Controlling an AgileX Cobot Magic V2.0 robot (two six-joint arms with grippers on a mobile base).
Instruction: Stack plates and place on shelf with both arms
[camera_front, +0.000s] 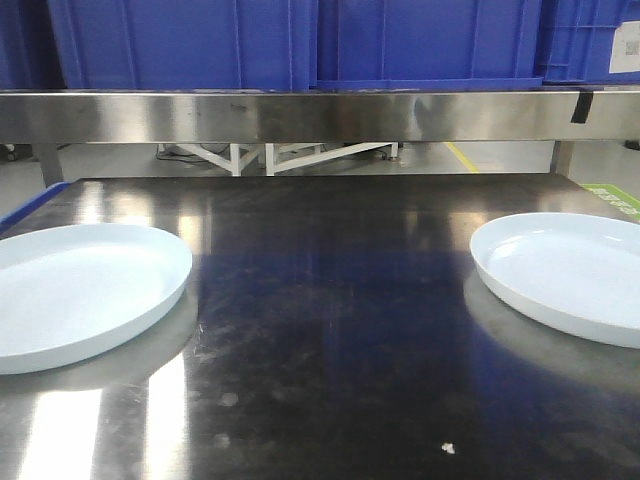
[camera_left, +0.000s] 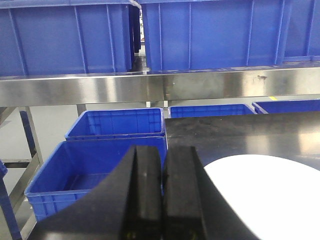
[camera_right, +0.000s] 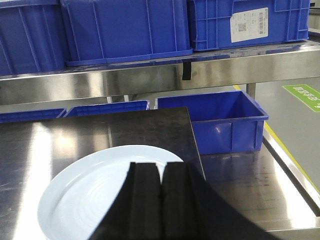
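Two glossy, pale, round items, the left plate (camera_front: 80, 295) and the right plate (camera_front: 565, 275), are lying apart on the scratched tabletop (camera_front: 330, 330) in the front view, in front of the brushed-steel shelf (camera_front: 300, 115) bearing ribbed blue crates (camera_front: 190, 40). In the left wrist view the left gripper (camera_left: 162, 200) is pressing its fingers (camera_left: 147, 190) together, empty, beside the left plate; in the right wrist view the right gripper (camera_right: 160, 200) is doing likewise over the right plate.
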